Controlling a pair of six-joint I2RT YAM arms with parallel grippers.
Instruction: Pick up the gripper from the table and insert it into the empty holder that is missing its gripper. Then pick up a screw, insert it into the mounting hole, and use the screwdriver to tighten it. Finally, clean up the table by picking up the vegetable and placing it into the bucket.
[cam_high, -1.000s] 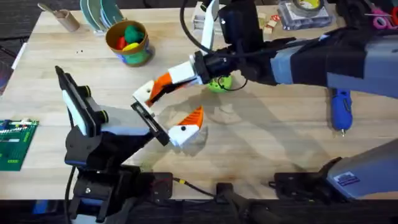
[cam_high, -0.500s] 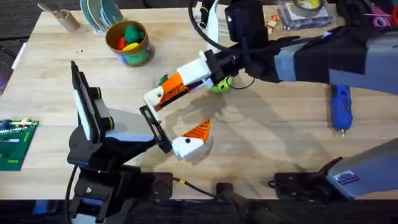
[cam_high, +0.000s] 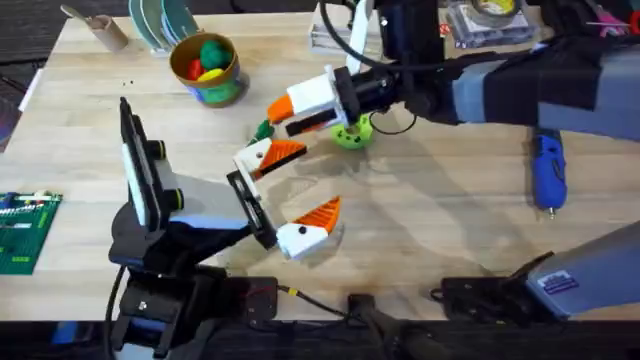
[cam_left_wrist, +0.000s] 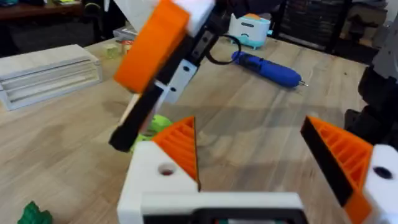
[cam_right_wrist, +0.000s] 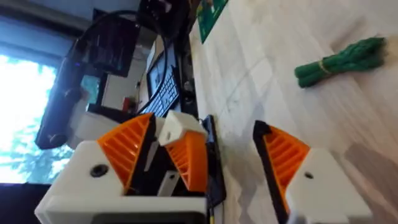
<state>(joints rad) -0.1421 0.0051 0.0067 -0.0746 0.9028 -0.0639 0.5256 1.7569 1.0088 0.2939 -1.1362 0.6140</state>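
— Looking at the near edge first: what is your left claw doing?
— Your left gripper (cam_high: 302, 182) sits low over the table. Its two orange tips are wide apart, with nothing between them.
— Where is the screwdriver?
— The screwdriver (cam_high: 548, 175) lies flat, far out on the right. Its long side runs from near to far, and its dark tip points at the near edge.
— And the vegetable?
— The vegetable (cam_high: 262, 130) lies on the wood just past your left claw. It is a long green bundle, but from above it is too small to tell which way it points.
— Is your right claw on it?
— No. Your right gripper (cam_right_wrist: 205, 137) hangs just beside it with its fingers apart.
— What is in the bucket?
— The bucket (cam_high: 222, 90) stands upright farther back on the left. Green, yellow and red toy pieces are inside.
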